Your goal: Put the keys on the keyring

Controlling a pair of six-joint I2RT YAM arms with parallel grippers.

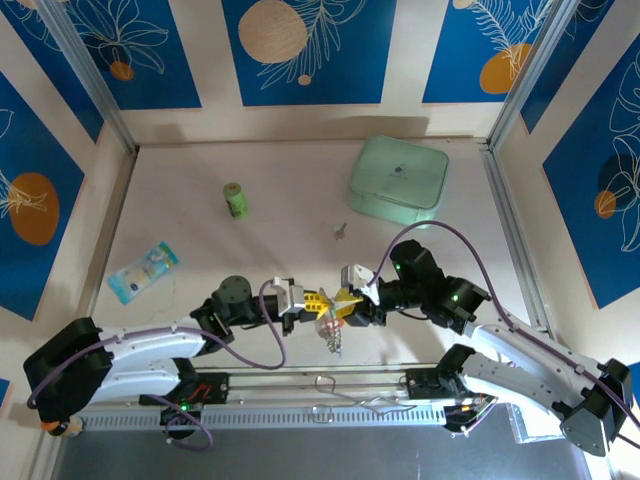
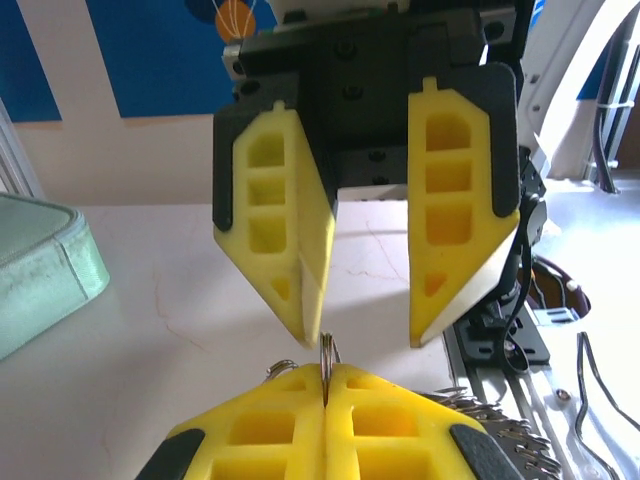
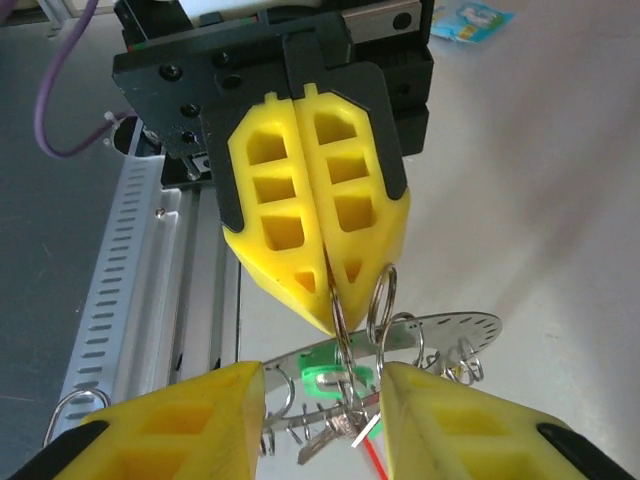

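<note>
- Pale table (image 1: 290,180) carries four loose things.
- Mint-green box (image 1: 398,180) lies toward its far right.
- Green bottle (image 1: 236,200): well left of the box.
- Silver key (image 1: 340,231): near the box's front-left corner.
- Blue packet (image 1: 142,270): far left of the box, nearer the arms.

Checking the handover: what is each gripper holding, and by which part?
Left gripper pinches a thin metal ring by its rim; right gripper is open, holding nothing.

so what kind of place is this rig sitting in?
Probably a robot lab test cell, not a home: a white tabletop boxed in by aluminium frame posts, blue leaf-print backdrop panels, and a slotted mounting rail along the near edge.
</note>
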